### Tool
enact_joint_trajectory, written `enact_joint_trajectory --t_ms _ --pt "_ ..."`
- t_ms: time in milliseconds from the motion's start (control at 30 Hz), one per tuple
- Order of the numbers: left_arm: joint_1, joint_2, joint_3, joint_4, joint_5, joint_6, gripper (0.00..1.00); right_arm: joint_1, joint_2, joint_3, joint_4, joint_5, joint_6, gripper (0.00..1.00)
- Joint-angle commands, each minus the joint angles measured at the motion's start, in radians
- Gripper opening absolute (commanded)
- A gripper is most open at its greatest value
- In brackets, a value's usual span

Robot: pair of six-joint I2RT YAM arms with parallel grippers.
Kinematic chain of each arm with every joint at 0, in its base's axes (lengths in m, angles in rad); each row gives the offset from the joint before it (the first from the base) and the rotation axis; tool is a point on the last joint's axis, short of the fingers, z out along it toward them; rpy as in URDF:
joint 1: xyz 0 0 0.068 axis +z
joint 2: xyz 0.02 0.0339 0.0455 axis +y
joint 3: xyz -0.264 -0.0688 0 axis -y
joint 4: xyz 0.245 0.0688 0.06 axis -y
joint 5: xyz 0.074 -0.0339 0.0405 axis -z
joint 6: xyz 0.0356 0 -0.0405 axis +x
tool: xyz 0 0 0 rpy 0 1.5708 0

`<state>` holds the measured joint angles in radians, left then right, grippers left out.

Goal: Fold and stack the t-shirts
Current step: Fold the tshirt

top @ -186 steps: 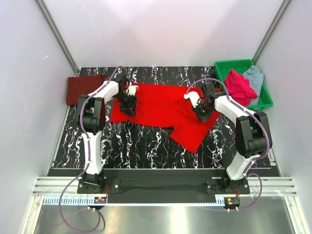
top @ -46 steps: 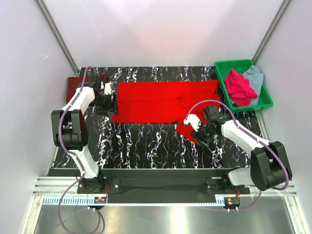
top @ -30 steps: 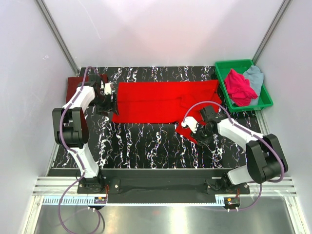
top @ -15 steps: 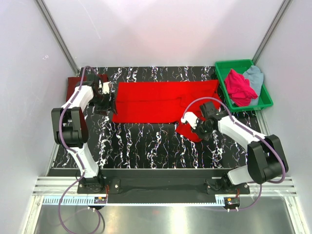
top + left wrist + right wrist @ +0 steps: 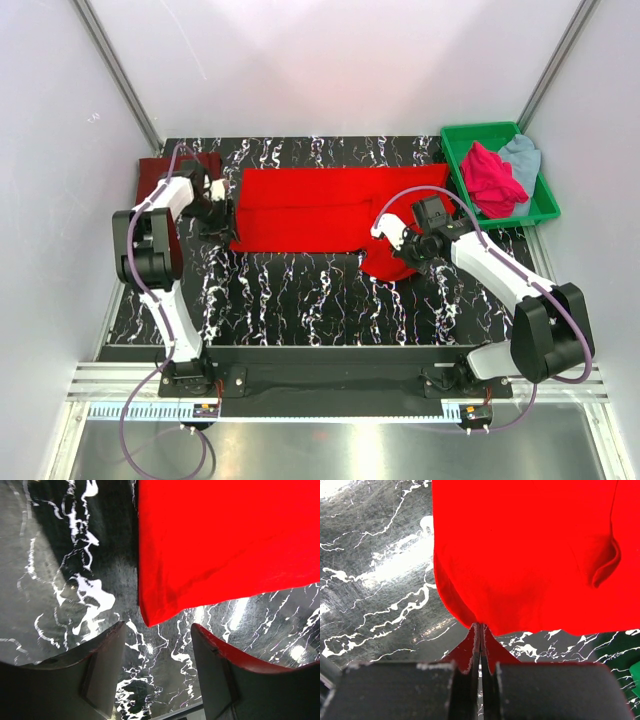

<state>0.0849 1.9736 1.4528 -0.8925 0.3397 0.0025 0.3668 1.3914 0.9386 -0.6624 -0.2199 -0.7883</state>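
The bright red t-shirt (image 5: 320,208) lies spread across the middle of the table. Its near-right flap is bunched by my right gripper (image 5: 412,248). In the right wrist view that gripper (image 5: 481,630) is shut on the hem of the red t-shirt (image 5: 530,550). My left gripper (image 5: 217,210) sits at the shirt's left edge. In the left wrist view it (image 5: 157,670) is open and empty, with a corner of the red t-shirt (image 5: 150,615) just ahead of the jaws. The dark maroon t-shirt (image 5: 165,172) lies folded at the back left. The magenta-pink t-shirt (image 5: 490,180) and pale grey-blue t-shirt (image 5: 523,155) lie crumpled in a tray.
The green plastic tray (image 5: 470,133) stands at the back right corner. White walls with metal rails close in the table on the left, right and back. Bare black marbled tabletop (image 5: 300,300) lies in front of the red shirt.
My right gripper has carried the red shirt's near-right flap back toward the shirt's body. The left gripper has hardly moved at the shirt's left edge.
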Motion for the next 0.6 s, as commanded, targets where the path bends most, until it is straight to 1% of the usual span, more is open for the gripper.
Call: enact_joint_trajectory --t_ms 0,33,67,133,167,267,300,333,367,467,533,567 --pt "0.006 0.022 0.05 0.0 0.048 0.008 0.59 0.008 -0.008 0.025 0.012 0.027 0.011 0.0" --pt "0.006 0.036 0.057 -0.002 0.048 0.007 0.58 0.008 -0.006 0.028 0.014 0.03 0.009 0.0" --pt "0.006 0.042 0.07 -0.002 0.047 0.008 0.55 0.008 -0.005 0.029 0.015 0.036 0.008 0.0" --pt "0.006 0.062 0.083 -0.006 0.058 0.01 0.52 0.008 -0.003 0.035 0.021 0.045 0.008 0.0" --pt "0.006 0.067 0.092 -0.008 0.064 0.014 0.43 0.008 0.0 0.035 0.026 0.05 0.009 0.0" --pt "0.007 0.07 0.095 -0.017 0.088 0.021 0.23 0.008 0.003 0.037 0.035 0.06 0.014 0.0" --pt "0.013 0.065 0.09 -0.02 0.094 0.019 0.08 0.008 0.001 0.035 0.038 0.063 0.015 0.0" --pt "0.015 0.05 0.084 -0.022 0.1 0.019 0.03 0.006 0.001 0.034 0.046 0.068 0.015 0.0" --pt "0.016 0.044 0.071 -0.022 0.105 0.017 0.03 0.006 0.001 0.034 0.047 0.068 0.015 0.0" --pt "0.022 0.016 0.04 -0.019 0.11 0.014 0.05 0.004 0.001 0.029 0.056 0.068 0.018 0.0" --pt "0.023 0.002 0.031 -0.016 0.114 0.021 0.0 0.003 0.004 0.029 0.063 0.065 0.02 0.0" --pt "0.023 -0.002 0.023 -0.016 0.114 0.022 0.0 0.003 0.008 0.029 0.064 0.065 0.02 0.0"
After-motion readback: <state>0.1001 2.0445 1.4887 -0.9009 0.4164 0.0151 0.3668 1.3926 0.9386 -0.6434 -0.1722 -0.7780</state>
